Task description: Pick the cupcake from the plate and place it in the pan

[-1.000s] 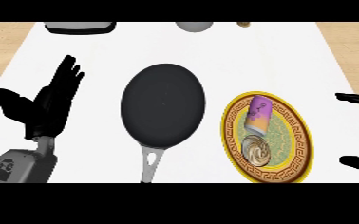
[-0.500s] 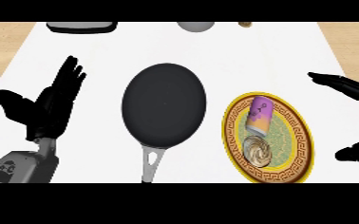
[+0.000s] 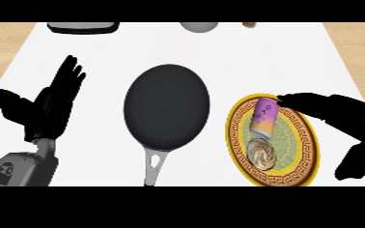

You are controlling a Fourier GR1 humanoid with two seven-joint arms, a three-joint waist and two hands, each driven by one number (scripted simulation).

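1. My left hand (image 3: 53,104) rested well to the left of the pan (image 3: 167,107), fingers straight and up, holding nothing.

2. The pan lay on the counter (image 3: 235,53) between my two hands, its dark bowl bare and its grey handle (image 3: 153,166) pointing back toward me. I take everything else from it.

3. Just right of the pan sat the plate (image 3: 308,140), gold-rimmed, close beside the bowl; I could not tell whether the two touched.

4. The cupcake (image 3: 262,140) sat upright on the plate, on the half nearer the pan. Its swirled frosting faced up; the purple thing just beyond it was a separate can.

5. My right hand (image 3: 321,107) was right of the pan, over the plate's far right rim, fingers stretched out and grasping nothing. One fingertip (image 3: 284,98) reached just beside the can's far end; whether it touched, I could not tell.

6. What the coming move turned on, as I judged it: the cupcake lay to the left of my right hand and toward me, its shape round from above. This hand was far nearer than the left, so the pick was its job, closing around the round cupcake, clear of the can.

7. The pan waited further left along the same line.
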